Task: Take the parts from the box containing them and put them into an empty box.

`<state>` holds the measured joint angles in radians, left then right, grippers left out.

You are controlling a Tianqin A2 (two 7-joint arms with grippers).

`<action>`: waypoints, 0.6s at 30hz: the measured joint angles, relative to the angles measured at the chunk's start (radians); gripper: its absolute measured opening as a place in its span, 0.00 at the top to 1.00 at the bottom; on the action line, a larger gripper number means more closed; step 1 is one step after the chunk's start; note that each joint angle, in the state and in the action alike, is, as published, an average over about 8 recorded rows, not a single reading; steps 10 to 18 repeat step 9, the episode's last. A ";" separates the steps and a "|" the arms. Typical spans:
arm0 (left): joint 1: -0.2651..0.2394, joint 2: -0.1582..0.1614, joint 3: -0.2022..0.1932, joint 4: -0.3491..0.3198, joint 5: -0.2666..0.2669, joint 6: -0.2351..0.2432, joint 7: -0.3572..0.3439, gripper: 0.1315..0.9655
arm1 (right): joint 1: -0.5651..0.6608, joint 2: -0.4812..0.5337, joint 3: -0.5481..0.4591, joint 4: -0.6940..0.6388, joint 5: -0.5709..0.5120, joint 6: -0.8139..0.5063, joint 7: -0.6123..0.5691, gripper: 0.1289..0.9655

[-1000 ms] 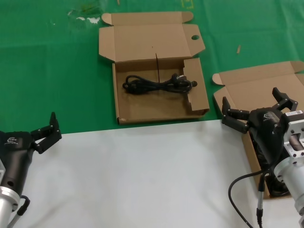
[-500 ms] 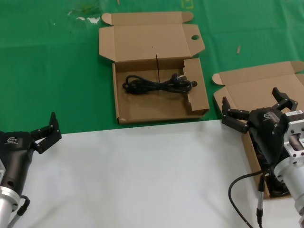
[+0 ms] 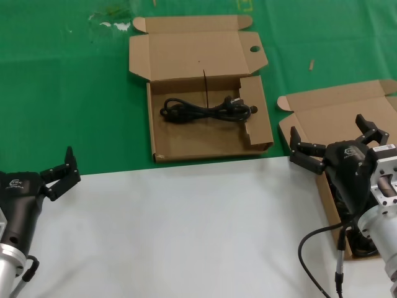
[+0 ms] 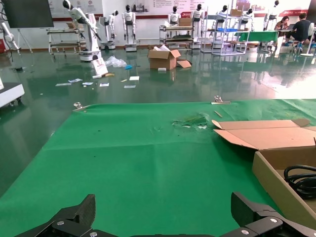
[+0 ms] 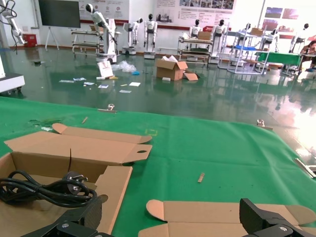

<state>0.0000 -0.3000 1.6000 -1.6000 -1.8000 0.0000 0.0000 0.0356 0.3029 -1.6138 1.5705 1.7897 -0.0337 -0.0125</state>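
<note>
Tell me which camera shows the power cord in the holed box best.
The head view: the whole power cord lies in sight, stretched across the floor of the holed box. The right wrist view shows its plug end and loops from low down, cut off at the edge. The left wrist view catches only a few loops behind the box wall.

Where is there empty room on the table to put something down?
The white sheet between the left gripper and right gripper is bare. So is the green cloth left of the box with holes. The right edge, by the plain box, is crowded.
</note>
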 joint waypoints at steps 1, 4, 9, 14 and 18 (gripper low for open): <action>0.000 0.000 0.000 0.000 0.000 0.000 0.000 0.00 | 0.000 0.000 0.000 0.000 0.000 0.000 0.000 0.00; 0.000 0.000 0.000 0.000 0.000 0.000 0.000 0.00 | 0.000 0.000 0.000 0.000 0.000 0.000 0.000 0.00; 0.000 0.000 0.000 0.000 0.000 0.000 0.000 0.00 | 0.000 0.000 0.000 0.000 0.000 0.000 0.000 0.00; 0.000 0.000 0.000 0.000 0.000 0.000 0.000 0.00 | 0.000 0.000 0.000 0.000 0.000 0.000 0.000 0.00; 0.000 0.000 0.000 0.000 0.000 0.000 0.000 0.00 | 0.000 0.000 0.000 0.000 0.000 0.000 0.000 0.00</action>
